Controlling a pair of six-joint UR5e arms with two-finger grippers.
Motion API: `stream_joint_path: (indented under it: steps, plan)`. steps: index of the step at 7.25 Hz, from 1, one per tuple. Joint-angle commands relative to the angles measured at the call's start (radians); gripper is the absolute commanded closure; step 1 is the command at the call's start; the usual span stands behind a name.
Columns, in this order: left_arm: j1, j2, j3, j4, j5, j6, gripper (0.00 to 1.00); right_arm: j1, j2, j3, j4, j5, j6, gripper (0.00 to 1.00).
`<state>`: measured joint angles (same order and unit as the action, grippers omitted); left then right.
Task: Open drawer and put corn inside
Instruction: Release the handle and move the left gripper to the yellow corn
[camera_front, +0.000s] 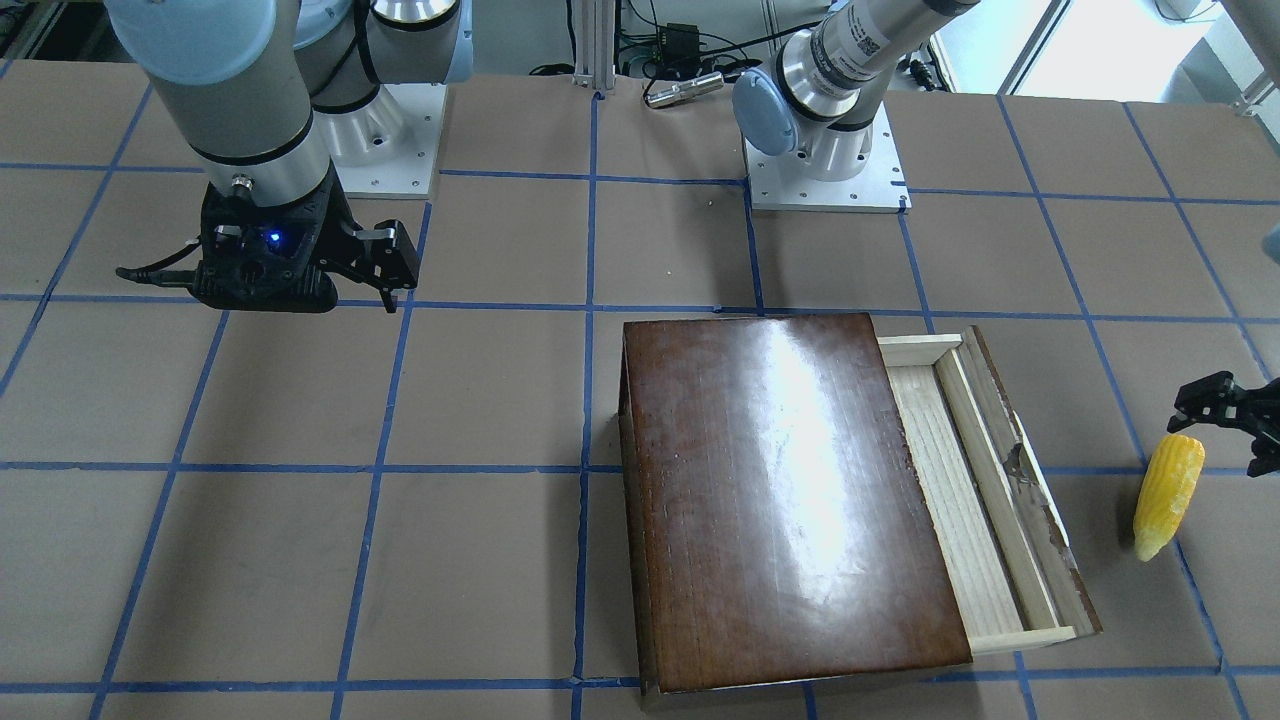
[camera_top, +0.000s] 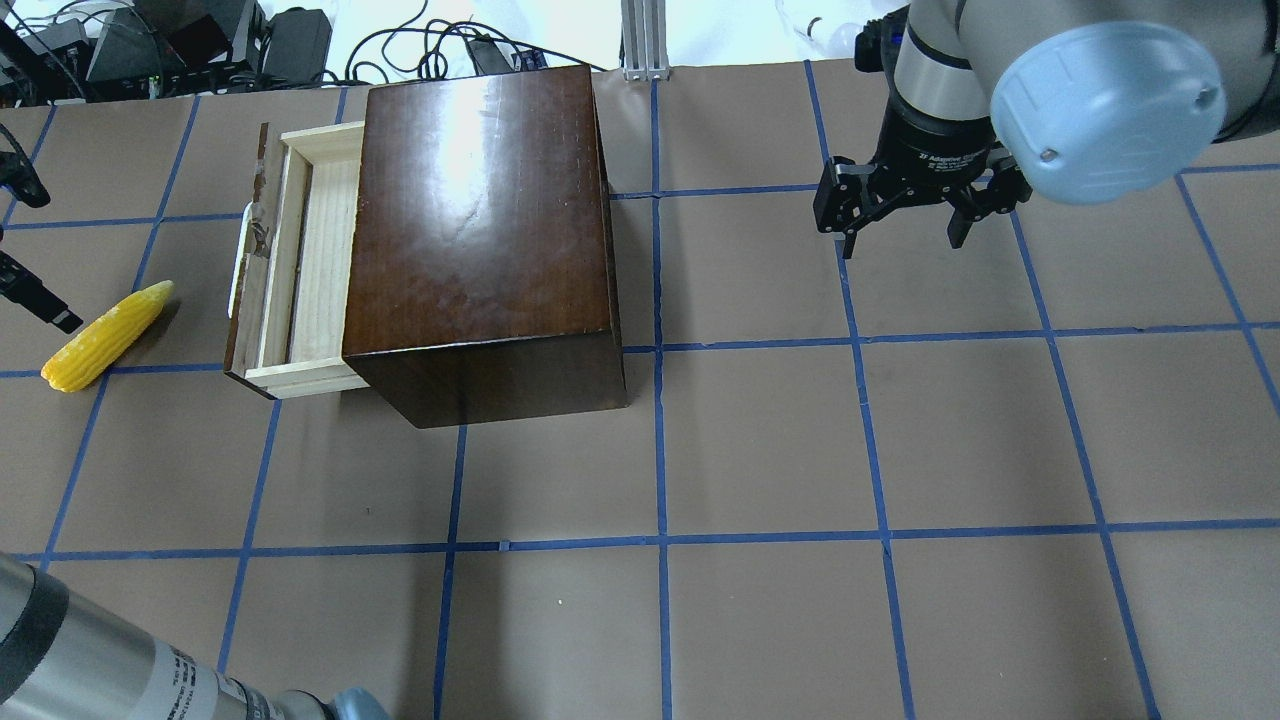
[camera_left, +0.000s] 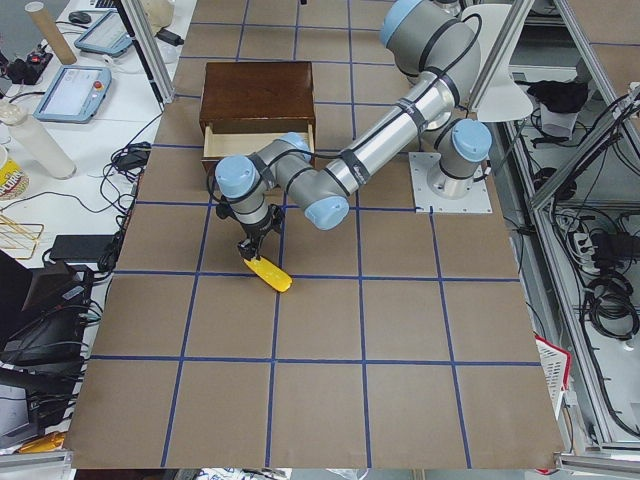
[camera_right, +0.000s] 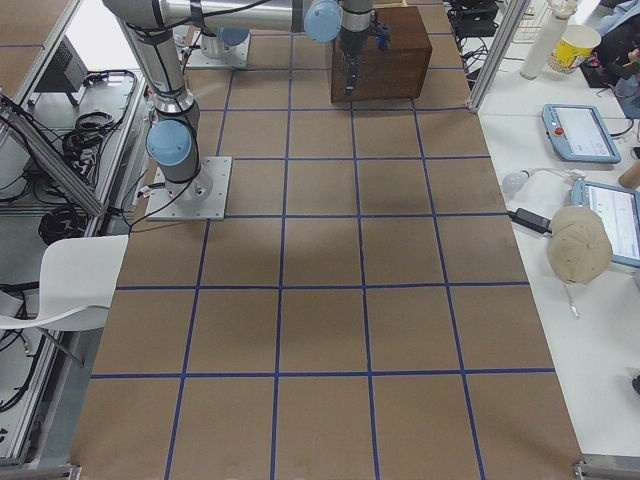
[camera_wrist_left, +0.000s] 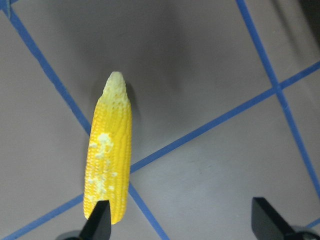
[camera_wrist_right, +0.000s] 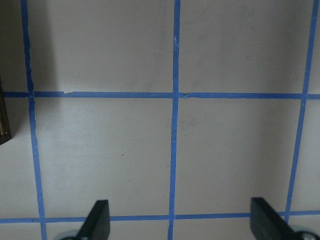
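Observation:
The dark-brown box (camera_top: 490, 220) stands on the table with its drawer (camera_top: 310, 260) pulled partly out, showing a pale wood tray (camera_front: 960, 490) and a whitish handle (camera_top: 236, 275). The tray looks empty. The yellow corn (camera_top: 105, 335) lies on the table beside the drawer front, apart from it (camera_front: 1168, 495). My left gripper (camera_front: 1235, 430) is open just above the corn's thick end. In the left wrist view the corn (camera_wrist_left: 110, 155) lies by one fingertip (camera_wrist_left: 100, 222), not between the two. My right gripper (camera_top: 905, 215) is open and empty, hanging over bare table (camera_wrist_right: 180, 222) far from the box.
The table is brown paper with a blue tape grid. The arm bases (camera_front: 825, 170) are bolted at the robot's side. Cables and gear (camera_top: 150, 50) lie beyond the far edge, behind the box.

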<state>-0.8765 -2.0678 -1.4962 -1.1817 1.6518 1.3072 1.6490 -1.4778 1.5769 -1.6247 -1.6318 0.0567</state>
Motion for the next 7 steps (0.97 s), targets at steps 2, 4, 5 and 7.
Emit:
stream_joint_path:
  steps: [2, 4, 5, 7]
  plan:
    - [0.037, -0.023, -0.099, 0.142, -0.004, 0.136, 0.00, 0.000, -0.001, 0.000, -0.001, 0.001, 0.000, 0.00]
    - [0.056, -0.058, -0.093, 0.149, -0.007, 0.168, 0.00, 0.000, 0.001, 0.000, 0.000, 0.001, 0.000, 0.00]
    - [0.056, -0.074, -0.095, 0.166, -0.009, 0.170, 0.00, 0.000, -0.001, 0.000, 0.000, 0.001, 0.000, 0.00]
    - [0.056, -0.098, -0.088, 0.186, -0.009, 0.179, 0.10, 0.000, 0.001, 0.000, 0.000, 0.001, 0.000, 0.00]
